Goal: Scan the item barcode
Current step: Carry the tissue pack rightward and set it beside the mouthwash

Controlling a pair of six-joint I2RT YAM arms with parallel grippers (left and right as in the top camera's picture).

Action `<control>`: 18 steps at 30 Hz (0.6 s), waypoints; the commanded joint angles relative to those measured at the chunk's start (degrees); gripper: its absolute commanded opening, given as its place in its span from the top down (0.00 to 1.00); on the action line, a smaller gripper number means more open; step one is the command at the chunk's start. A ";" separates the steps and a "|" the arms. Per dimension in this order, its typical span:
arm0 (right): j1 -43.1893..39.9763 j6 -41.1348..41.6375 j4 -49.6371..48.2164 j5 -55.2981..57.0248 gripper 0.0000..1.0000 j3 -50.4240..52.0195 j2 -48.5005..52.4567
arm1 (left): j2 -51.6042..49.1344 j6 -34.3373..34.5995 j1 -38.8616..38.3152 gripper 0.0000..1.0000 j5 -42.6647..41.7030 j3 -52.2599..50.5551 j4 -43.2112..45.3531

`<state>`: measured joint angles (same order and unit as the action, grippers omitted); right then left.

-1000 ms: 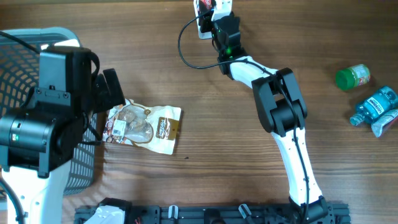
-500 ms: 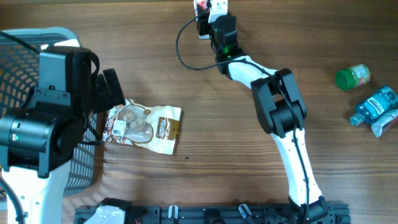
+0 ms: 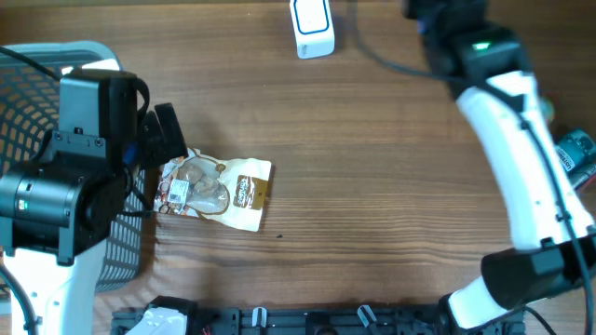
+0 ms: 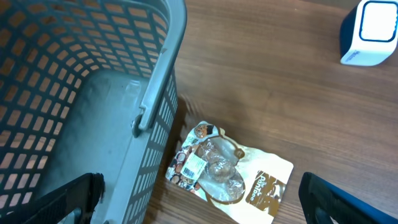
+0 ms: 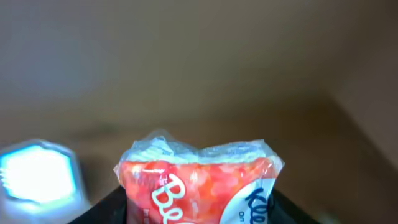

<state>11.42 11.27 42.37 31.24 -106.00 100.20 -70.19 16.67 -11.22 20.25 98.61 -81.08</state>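
My right gripper [image 5: 199,208] is shut on a red-orange plastic-wrapped tissue pack [image 5: 186,180], which fills the lower middle of the right wrist view. The dark jaws show on either side of it. The white and blue barcode scanner [image 3: 312,28] stands at the table's far edge and appears blurred at the left of the right wrist view [image 5: 37,177]. In the overhead view the right arm [image 3: 484,65] reaches to the top right; the pack is hidden there. My left gripper [image 4: 202,208] hangs open above a snack pouch [image 4: 227,177], holding nothing.
A grey mesh basket [image 3: 56,56] stands at the left under the left arm, its rim [image 4: 161,74] beside the snack pouch [image 3: 216,191]. A blue-labelled bottle [image 3: 575,151] lies at the right edge, partly behind the right arm.
The right arm has swung from over the scanner at the top centre to the top right, so the scanner now shows uncovered. The left arm and the pouch have not moved.
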 commanded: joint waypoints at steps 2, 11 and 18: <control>-15.04 17.33 12.11 0.02 0.43 6.88 2.73 | 0.00 0.33 0.15 0.00 -0.09 -0.02 -0.02; -37.35 21.77 -3.19 -14.73 0.46 31.61 3.76 | 0.00 0.33 0.15 0.00 -0.09 -0.02 -0.02; -40.22 15.30 -9.88 -13.86 0.00 35.39 3.61 | 0.00 0.33 0.15 0.00 -0.09 -0.02 -0.02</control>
<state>-28.32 31.53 33.47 18.35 -69.76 103.61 -70.19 16.67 -11.22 20.25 98.61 -81.03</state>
